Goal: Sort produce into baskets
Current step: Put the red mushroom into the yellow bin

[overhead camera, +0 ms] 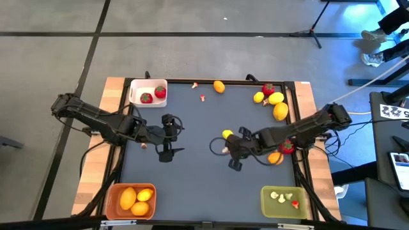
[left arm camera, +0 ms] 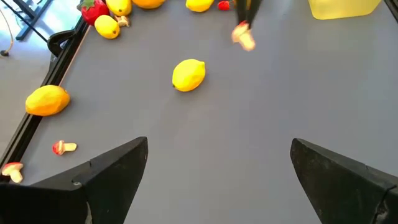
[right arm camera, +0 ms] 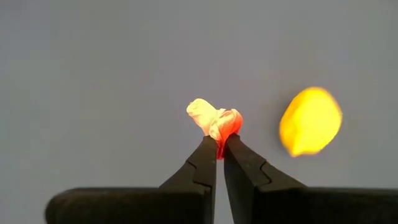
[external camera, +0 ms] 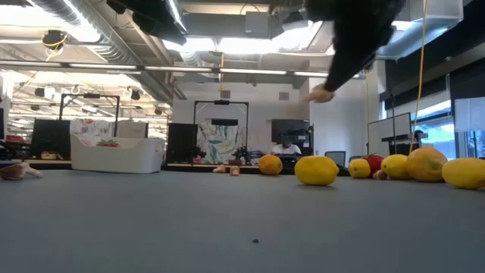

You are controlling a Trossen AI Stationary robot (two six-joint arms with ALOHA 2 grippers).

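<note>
Right gripper [right arm camera: 220, 149]: closed on a small pale and red bit [right arm camera: 214, 121], pinched only at the red end, with the pale end free beyond the tips.
Where the bit is: lifted above the grey table [overhead camera: 192, 166], near the middle, a little to the right side; a lemon [right arm camera: 310, 121] lies on the table just beside it.
Left gripper [left arm camera: 217, 171]: wide open and holding nothing, above the table's left half, looking across toward the lemon.
Bit, direction: the long axis seems to run roughly in line with the fingers, tilted a little; the pale end points away from the wrist, the red end sits between the tips.
Baskets: the white one [overhead camera: 137, 86] at the far left corner holds strawberries, the orange one [overhead camera: 112, 195] at the near left holds yellow fruits, the green one [overhead camera: 265, 195] at the near right holds small pale and red bits, so this seems the right place.
Risk 1: the grip is very thin, so a quick swing may turn the bit or let it slip out.
Risk 2: the bit may fall short and roll or bounce on the table, if it is released too high or over the rim.
Risk 3: the arm, when it moves low, may push the lemon or the fruits near its elbow.
</note>
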